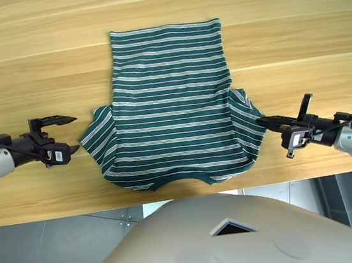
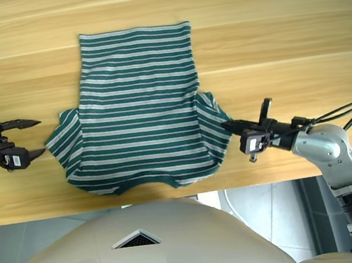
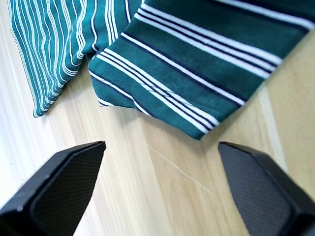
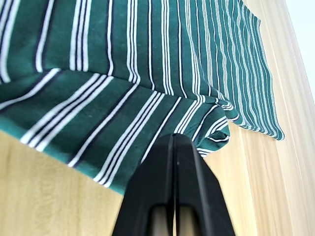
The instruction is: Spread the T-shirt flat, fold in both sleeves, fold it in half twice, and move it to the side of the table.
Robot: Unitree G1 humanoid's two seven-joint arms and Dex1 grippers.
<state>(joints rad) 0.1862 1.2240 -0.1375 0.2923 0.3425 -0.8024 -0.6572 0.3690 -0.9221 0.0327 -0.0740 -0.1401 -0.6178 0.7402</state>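
Note:
A green T-shirt (image 1: pixel 173 106) with white stripes lies flat on the wooden table (image 1: pixel 26 60), hem at the far side and collar toward the front edge. Both short sleeves stick out sideways. My left gripper (image 1: pixel 74 132) is open just left of the left sleeve (image 1: pixel 100 137), low over the wood; in the left wrist view its fingers (image 3: pixel 64 187) frame the sleeve's cuff (image 3: pixel 197 88) without touching it. My right gripper (image 1: pixel 259 120) is shut, its tip at the outer edge of the right sleeve (image 4: pixel 98 123), with no cloth lifted.
Bare wood stretches to the left, right and far side of the shirt. The table's front edge (image 1: pixel 58 215) runs just below the collar, with grey floor (image 1: pixel 80 236) beyond it.

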